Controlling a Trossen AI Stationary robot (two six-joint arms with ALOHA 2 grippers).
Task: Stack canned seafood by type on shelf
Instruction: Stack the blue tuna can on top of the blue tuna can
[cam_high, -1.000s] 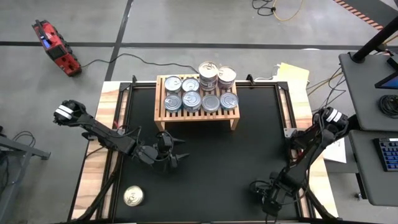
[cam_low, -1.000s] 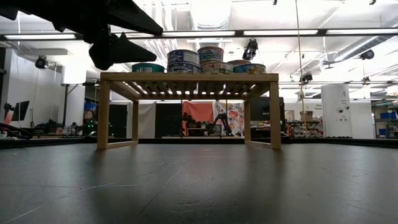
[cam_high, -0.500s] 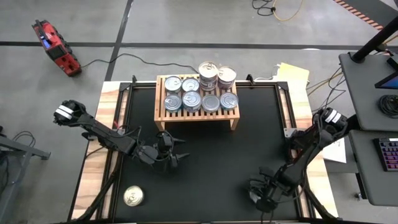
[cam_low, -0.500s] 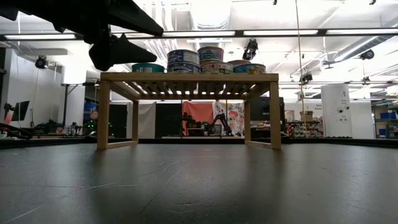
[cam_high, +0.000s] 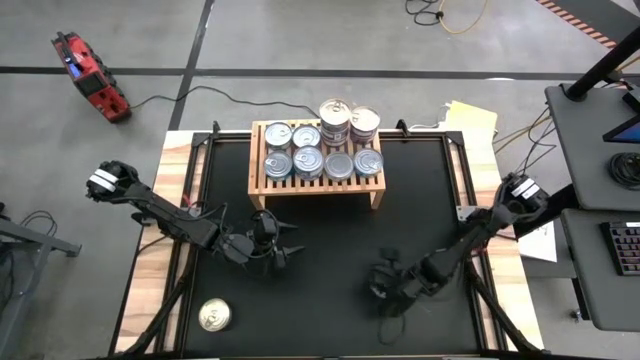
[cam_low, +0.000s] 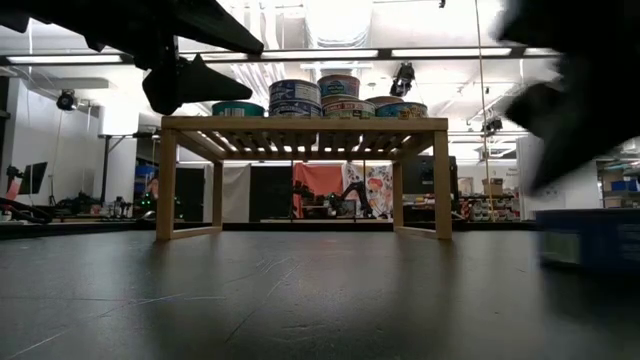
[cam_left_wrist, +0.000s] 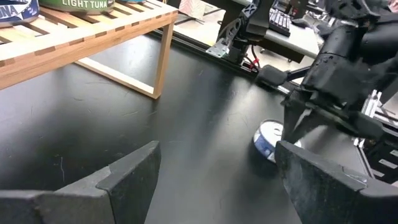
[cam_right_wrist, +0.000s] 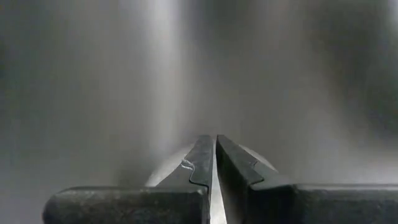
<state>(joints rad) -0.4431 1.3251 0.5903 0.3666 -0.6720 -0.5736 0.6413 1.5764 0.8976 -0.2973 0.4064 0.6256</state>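
Several tins of canned seafood (cam_high: 322, 150) stand on the light-wood shelf (cam_high: 258, 150) at the table's far middle, two of them stacked at its far right. One tin (cam_high: 213, 315) stands alone at the near left. My left gripper (cam_high: 290, 248) hovers open in front of the shelf's left part. My right gripper (cam_high: 383, 288), shut, slants down right of the table's middle. Below it is a blue-sided tin (cam_left_wrist: 268, 138), hidden under the gripper in the high view and blurred in the low view (cam_low: 590, 240). My right gripper meets the blue-sided tin with its shut fingers (cam_left_wrist: 292, 121), which slant down from the table's near right. Their tips stand at the tin's right-hand rim (cam_left_wrist: 281, 134), with the pale lid (cam_right_wrist: 168, 171) showing just past them. The tin's base is on the mat. The fingers hide the exact spot.
The black mat (cam_high: 330, 235) lies open between the shelf and both grippers. The shelf's legs (cam_low: 166, 185) leave a gap beneath it. Wooden table edges and metal frame rails (cam_high: 180, 260) run along both sides.
My right gripper has swept from the near right corner toward the table's left and a little farther in, rolling and tipping as it went, still shut. The blue-sided tin has slid into the low view from the right.
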